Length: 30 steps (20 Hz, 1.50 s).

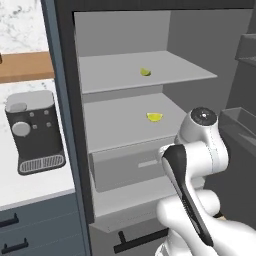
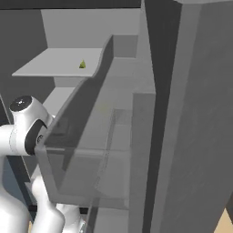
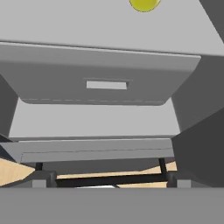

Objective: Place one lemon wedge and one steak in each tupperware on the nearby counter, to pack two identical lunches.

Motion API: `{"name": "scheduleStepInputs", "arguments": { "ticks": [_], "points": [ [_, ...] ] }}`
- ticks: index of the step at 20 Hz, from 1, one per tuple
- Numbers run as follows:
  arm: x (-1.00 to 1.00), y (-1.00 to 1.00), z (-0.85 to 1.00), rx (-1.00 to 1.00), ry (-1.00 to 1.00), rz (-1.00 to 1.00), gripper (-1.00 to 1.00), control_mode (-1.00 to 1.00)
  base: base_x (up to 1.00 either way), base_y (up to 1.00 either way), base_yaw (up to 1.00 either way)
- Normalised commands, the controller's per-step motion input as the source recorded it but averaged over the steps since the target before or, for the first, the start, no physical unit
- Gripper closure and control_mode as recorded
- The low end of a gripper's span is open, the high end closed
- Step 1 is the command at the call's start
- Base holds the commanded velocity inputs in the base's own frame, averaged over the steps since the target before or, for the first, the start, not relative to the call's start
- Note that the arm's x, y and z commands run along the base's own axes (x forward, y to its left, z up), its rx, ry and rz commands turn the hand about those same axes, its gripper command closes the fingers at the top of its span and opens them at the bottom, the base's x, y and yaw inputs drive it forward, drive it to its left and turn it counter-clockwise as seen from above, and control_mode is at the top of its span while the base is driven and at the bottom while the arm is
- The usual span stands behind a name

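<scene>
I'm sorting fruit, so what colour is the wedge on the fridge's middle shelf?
Yellow; the lemon wedge shows best in the left base view.

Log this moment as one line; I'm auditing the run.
stage: at open fridge | gripper: open, empty | lemon wedges: upper shelf, lower shelf | drawer: shut

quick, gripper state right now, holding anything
gripper: open, holding nothing; it faces the fridge drawer, with a lemon wedge on the shelf above.
</scene>
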Motion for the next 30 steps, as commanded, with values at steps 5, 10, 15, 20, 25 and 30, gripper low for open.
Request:
{"name": "scheduleStepInputs", "arguments": {
  "ticks": [5, 10, 15, 20, 25, 30],
  "points": [
    [0.0, 0.0, 0.0, 0.0, 0.0, 0.0, -1.0, 1.0, 0.9, -0.05, -0.24],
    [0.0, 0.0, 0.0, 0.0, 0.0, 0.0, -1.0, 1.0, 0.76, -0.12, -0.17],
    [0.0, 0.0, 0.0, 0.0, 0.0, 0.0, -1.0, 1.0, 0.36, 0.0, -0.01],
    [0.0, 0.0, 0.0, 0.0, 0.0, 0.0, -1.0, 1.0, 0.19, -0.01, 0.0],
    [0.42, -0.13, 0.0, 0.04, -0.03, 0.0, -1.0, -1.0, 0.05, -0.01, 0.0],
    [0.8, -0.16, 0.0, 0.05, -0.11, 0.0, -1.0, -1.0, 0.0, 0.0, 0.0]
  ]
}}
